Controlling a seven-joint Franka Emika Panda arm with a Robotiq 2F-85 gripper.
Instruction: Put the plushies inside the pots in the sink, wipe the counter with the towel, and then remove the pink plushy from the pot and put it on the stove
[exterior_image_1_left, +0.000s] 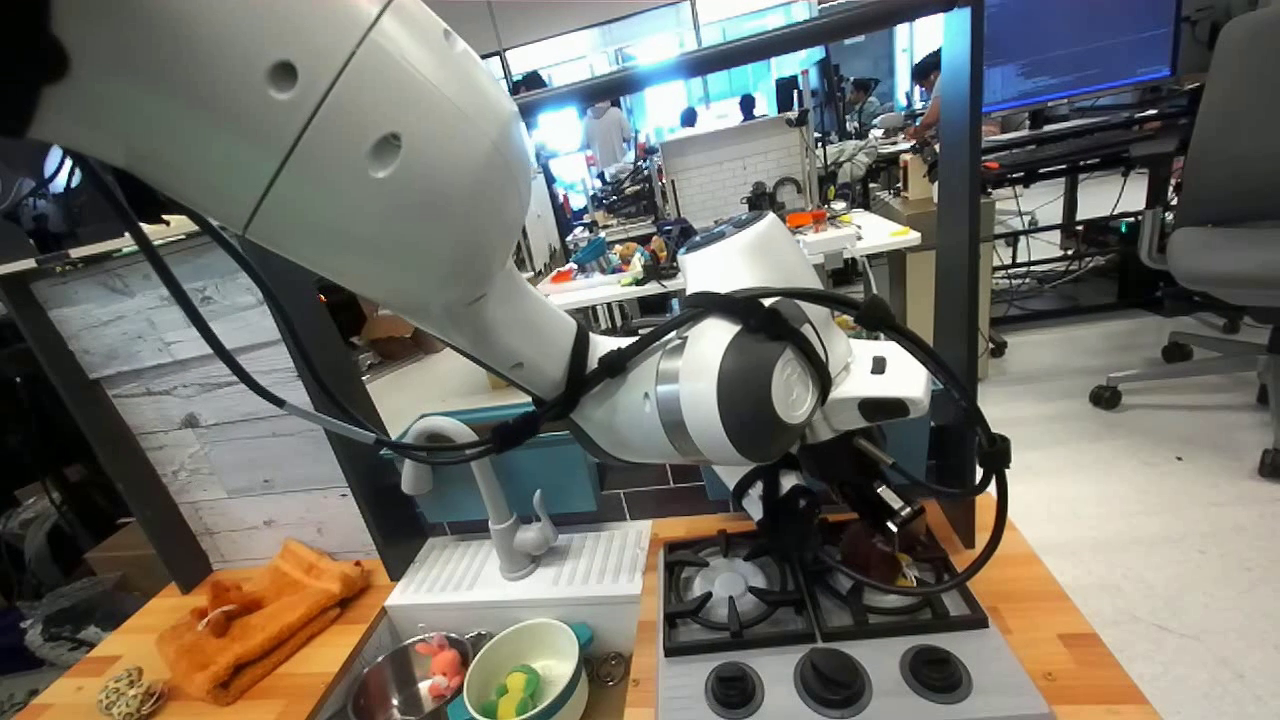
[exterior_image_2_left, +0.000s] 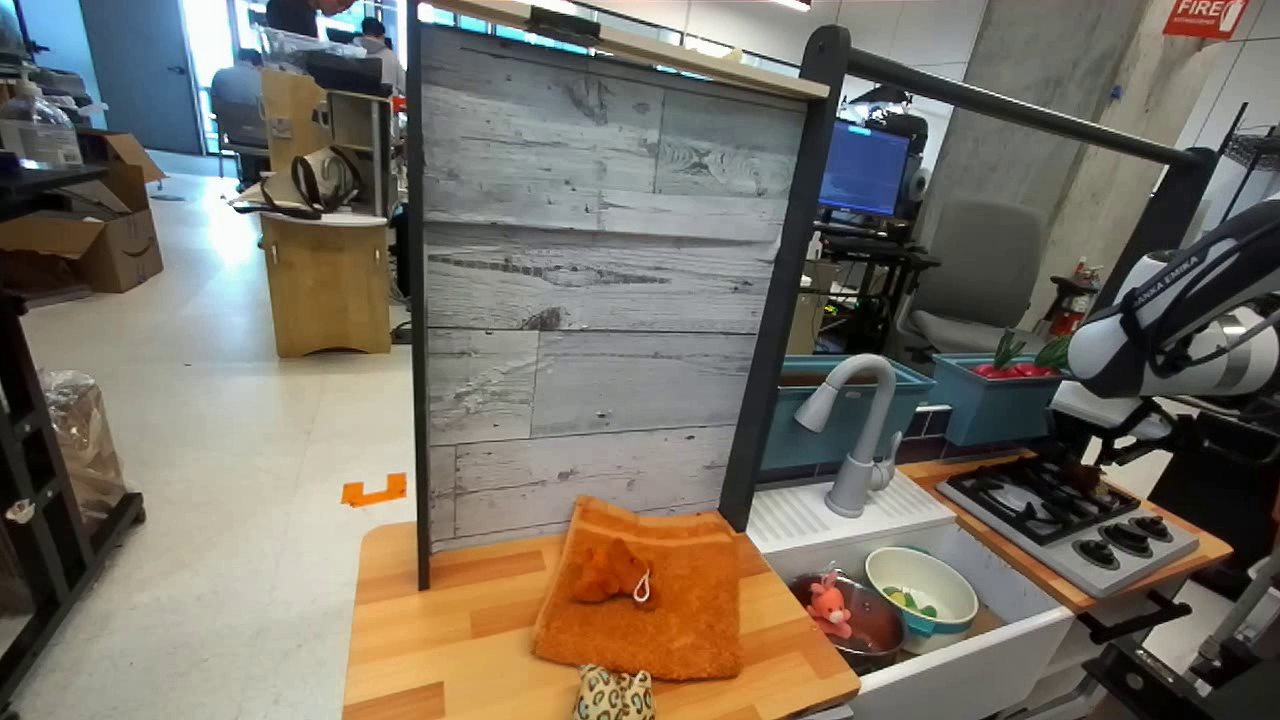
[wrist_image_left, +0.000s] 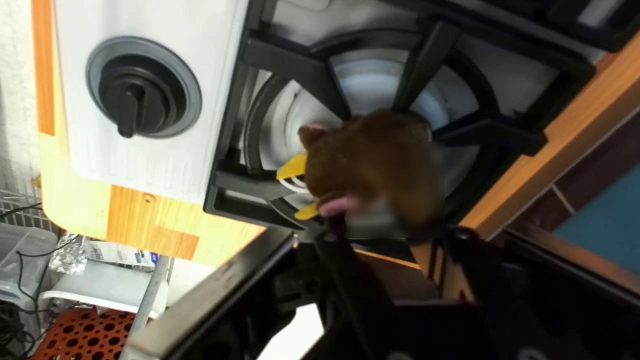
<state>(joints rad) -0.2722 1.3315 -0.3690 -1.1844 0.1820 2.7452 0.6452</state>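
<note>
Brown plushy (wrist_image_left: 372, 155): below you at the right grate (wrist_image_left: 290, 65) of the stove (exterior_image_1_left: 885, 655); blur hides whether it rests on the bars or sits just clear.
Gripper (wrist_image_left: 396, 234): your jaws stand partway apart with the toy's body at their tips; I can't say whether you have it pinched.
Soft body: likely light, squashy and hard to damage, its fuzzy cloth more apt to catch than slip; take hold here, at the thick middle.
Yellow tips (wrist_image_left: 291, 167): probably too slight to trust, as is the pink patch (wrist_image_left: 340, 205); the wrist view sets these out for you, while both exterior views give mostly a brown lump.
Sink (exterior_image_2_left: 965, 672): both exterior views, unlike the wrist view, show you the pink plushy (exterior_image_2_left: 829, 607) in the metal pot (exterior_image_2_left: 877, 622) at left, the green plushy (exterior_image_1_left: 517, 690) in the white pot (exterior_image_1_left: 555, 655) at right.
Towel (exterior_image_2_left: 690, 630): on the left counter (exterior_image_2_left: 480, 655); an exterior view best picks out an orange toy (exterior_image_2_left: 605, 572) on it and a spotted toy (exterior_image_2_left: 612, 692) by its near side.
</note>
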